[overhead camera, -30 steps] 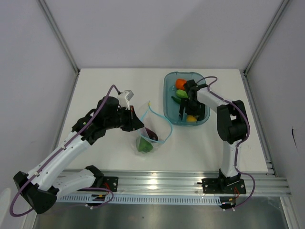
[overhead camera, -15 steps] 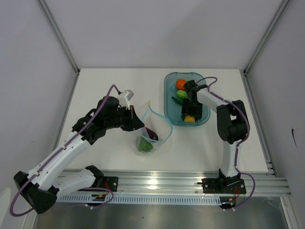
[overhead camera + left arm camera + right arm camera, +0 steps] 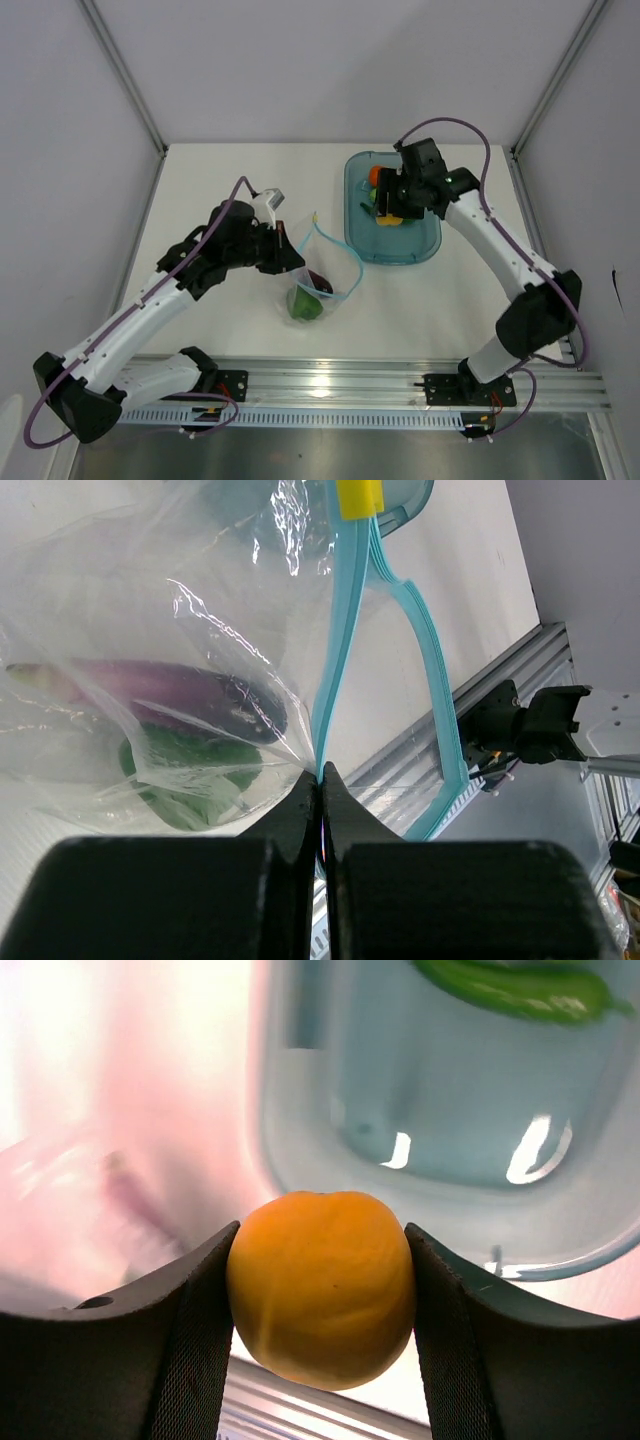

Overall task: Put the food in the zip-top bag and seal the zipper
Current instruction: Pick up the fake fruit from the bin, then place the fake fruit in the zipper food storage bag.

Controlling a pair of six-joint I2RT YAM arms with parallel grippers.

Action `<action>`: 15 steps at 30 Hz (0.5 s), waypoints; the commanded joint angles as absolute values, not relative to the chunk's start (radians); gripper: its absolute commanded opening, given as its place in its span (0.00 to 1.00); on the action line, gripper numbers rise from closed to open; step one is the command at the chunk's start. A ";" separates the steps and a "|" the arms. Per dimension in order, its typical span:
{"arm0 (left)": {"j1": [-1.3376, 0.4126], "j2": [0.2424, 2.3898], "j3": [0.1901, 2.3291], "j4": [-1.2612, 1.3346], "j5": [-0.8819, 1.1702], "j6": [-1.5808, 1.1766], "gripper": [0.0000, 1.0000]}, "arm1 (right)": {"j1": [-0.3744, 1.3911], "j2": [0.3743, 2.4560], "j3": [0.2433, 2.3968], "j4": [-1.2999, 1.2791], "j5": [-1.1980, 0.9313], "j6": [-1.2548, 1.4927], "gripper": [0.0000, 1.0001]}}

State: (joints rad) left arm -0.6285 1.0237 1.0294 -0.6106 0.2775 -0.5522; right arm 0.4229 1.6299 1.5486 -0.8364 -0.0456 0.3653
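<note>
The clear zip-top bag (image 3: 322, 272) lies open mid-table with a purple eggplant (image 3: 318, 282) and a green pepper (image 3: 303, 303) inside. My left gripper (image 3: 289, 262) is shut on the bag's mouth edge. In the left wrist view the jaws (image 3: 321, 772) pinch the light-blue zipper (image 3: 340, 660), with the eggplant (image 3: 170, 685) and pepper (image 3: 190, 780) behind the plastic. My right gripper (image 3: 388, 214) is shut on the round orange fruit and holds it above the near end of the teal tray (image 3: 422, 250). An orange-red tomato (image 3: 377, 176) and a green chili pepper (image 3: 520, 990) lie in the tray.
A yellow slider tab (image 3: 359, 497) sits at the far end of the zipper. The tray stands at the back right, just right of the bag. White walls close the table on the left, right and back. A metal rail runs along the near edge.
My right gripper has risen out of the tray with the orange fruit held in it, and the arm has swung outward. The left gripper and the bag have stayed in place.
</note>
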 commanded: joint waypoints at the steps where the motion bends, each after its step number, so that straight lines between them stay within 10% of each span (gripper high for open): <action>1: -0.637 1.037 1.052 -0.574 0.305 -0.569 0.01 | 0.536 1.471 1.577 -0.796 -0.103 0.301 0.26; 15: -0.635 1.045 1.057 -0.554 0.354 -0.601 0.01 | 0.784 1.269 1.407 -0.683 -0.140 0.356 0.22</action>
